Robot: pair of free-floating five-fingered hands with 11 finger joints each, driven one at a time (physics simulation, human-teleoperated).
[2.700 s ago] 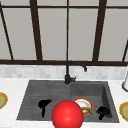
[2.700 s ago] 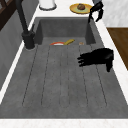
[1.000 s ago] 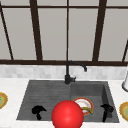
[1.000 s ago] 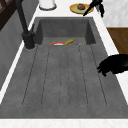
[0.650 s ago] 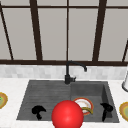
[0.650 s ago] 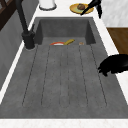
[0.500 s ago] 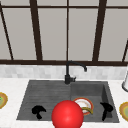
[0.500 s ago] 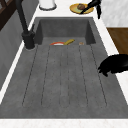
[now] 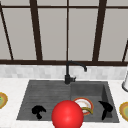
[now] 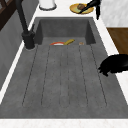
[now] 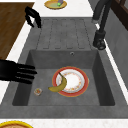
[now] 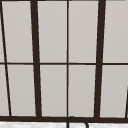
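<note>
A red ball (image 9: 67, 115) fills the lower middle of the front view, in front of the sink (image 9: 45, 90). In the basin a red-rimmed plate (image 11: 77, 82) holds a banana (image 11: 58, 85), and a small round item (image 11: 38, 91) lies beside it. My right hand (image 11: 15, 72) hovers over the basin's front edge, open, fingers straight and pointing at the plate, touching nothing. My left hand (image 9: 38, 111) hangs over the drainboard's front edge (image 10: 110, 82), open with fingers loosely drooping, holding nothing.
A black faucet (image 9: 68, 72) stands behind the sink. Yellow plates sit on the counter at the left (image 9: 1, 100) and right (image 9: 124, 110); the right one (image 10: 81, 7) carries a brown food item. A white container (image 10: 47, 3) stands at the back right. A window (image 12: 67, 60) is above.
Since 2.7 s ago my left hand has drawn back from over the drainboard to its front edge. My right hand has shifted slightly in the last second.
</note>
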